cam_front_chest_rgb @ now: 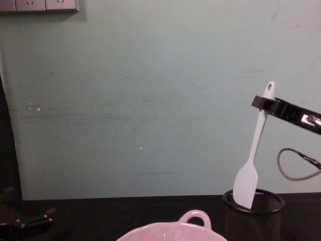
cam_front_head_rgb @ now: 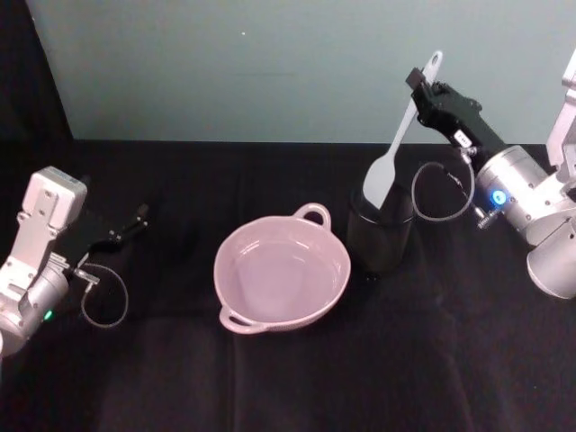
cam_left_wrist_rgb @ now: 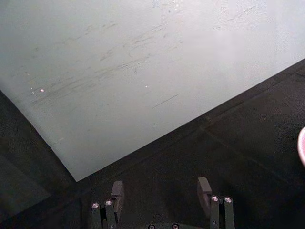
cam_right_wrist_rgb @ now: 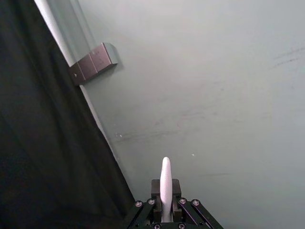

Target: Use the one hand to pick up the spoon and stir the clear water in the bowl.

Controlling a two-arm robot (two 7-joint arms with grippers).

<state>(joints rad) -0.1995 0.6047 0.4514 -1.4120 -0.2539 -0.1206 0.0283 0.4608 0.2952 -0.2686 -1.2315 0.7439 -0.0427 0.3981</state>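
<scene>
The white spoon point(cam_front_head_rgb: 400, 135) hangs nearly upright, tilted, with my right gripper point(cam_front_head_rgb: 419, 83) shut on its handle just below the end hole. In the chest view the spoon point(cam_front_chest_rgb: 256, 145) has the tip of its flat head at the mouth of the black mesh cup point(cam_front_chest_rgb: 253, 218), and the right gripper point(cam_front_chest_rgb: 261, 103) reaches in from the right. The right wrist view shows the spoon point(cam_right_wrist_rgb: 165, 171) edge-on between the fingers. The pale pink bowl point(cam_front_head_rgb: 342, 256) of clear water sits mid-table, left of the cup point(cam_front_head_rgb: 378, 238). My left gripper point(cam_front_head_rgb: 139, 216) rests open at the far left.
A pale green wall runs close behind the black-covered table. The bowl's loop handle point(cam_front_head_rgb: 312, 214) points toward the wall, close to the cup. A grey cable loop point(cam_front_head_rgb: 441, 193) hangs from the right wrist beside the cup. A socket plate point(cam_right_wrist_rgb: 93, 63) is on the wall.
</scene>
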